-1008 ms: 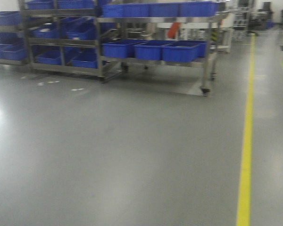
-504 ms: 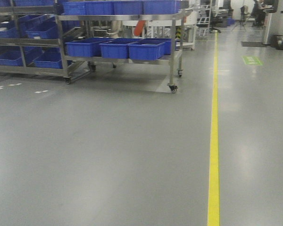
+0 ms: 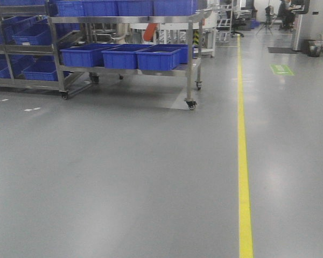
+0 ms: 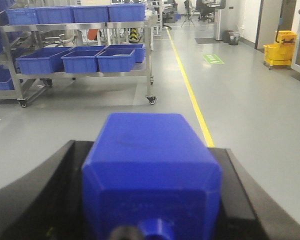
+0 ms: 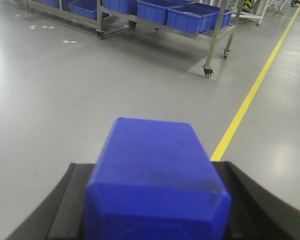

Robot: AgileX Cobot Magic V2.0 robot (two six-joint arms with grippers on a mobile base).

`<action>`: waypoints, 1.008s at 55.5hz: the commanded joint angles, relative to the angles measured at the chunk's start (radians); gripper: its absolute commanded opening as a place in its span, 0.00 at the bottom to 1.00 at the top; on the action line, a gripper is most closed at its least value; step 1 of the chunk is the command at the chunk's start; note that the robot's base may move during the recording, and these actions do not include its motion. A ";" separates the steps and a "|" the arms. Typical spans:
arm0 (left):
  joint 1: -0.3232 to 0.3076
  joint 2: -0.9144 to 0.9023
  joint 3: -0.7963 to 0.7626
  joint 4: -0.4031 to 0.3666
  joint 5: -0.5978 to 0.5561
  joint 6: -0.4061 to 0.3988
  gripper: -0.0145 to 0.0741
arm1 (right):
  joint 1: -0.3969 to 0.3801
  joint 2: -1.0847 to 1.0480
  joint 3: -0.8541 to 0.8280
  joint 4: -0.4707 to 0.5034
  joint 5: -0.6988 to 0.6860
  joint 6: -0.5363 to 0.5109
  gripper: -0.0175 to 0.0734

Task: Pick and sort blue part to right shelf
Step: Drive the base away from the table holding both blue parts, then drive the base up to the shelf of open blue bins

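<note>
In the left wrist view a blue block-shaped part (image 4: 150, 150) sits between the black fingers (image 4: 50, 195) of my left gripper (image 4: 151, 170), which is shut on it. In the right wrist view a second blue part (image 5: 155, 165) is held the same way in my right gripper (image 5: 156, 185), between its black fingers (image 5: 250, 205). Both parts are carried above the grey floor. Neither gripper shows in the front view. A metal wheeled shelf rack (image 3: 191, 59) with blue bins (image 3: 157, 58) stands ahead to the left.
A second rack with blue bins (image 3: 21, 35) stands at the far left. A yellow floor line (image 3: 243, 161) runs ahead on the right. A green floor mark (image 3: 280, 69), a bin (image 3: 314, 47) and seated people are far off. A yellow mop bucket (image 4: 280, 49) stands at the right.
The front view has swung to the right: the racks and the yellow line have shifted left in the frame, and more of the aisle on the right shows.
</note>
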 commanded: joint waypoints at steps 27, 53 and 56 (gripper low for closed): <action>-0.006 -0.010 -0.026 0.005 -0.094 -0.008 0.46 | -0.006 0.023 -0.028 -0.003 -0.089 0.002 0.41; -0.006 -0.010 -0.026 0.005 -0.094 -0.008 0.46 | -0.006 0.023 -0.028 -0.003 -0.088 0.002 0.41; -0.006 -0.010 -0.026 0.005 -0.094 -0.008 0.46 | -0.006 0.023 -0.028 -0.003 -0.088 0.002 0.41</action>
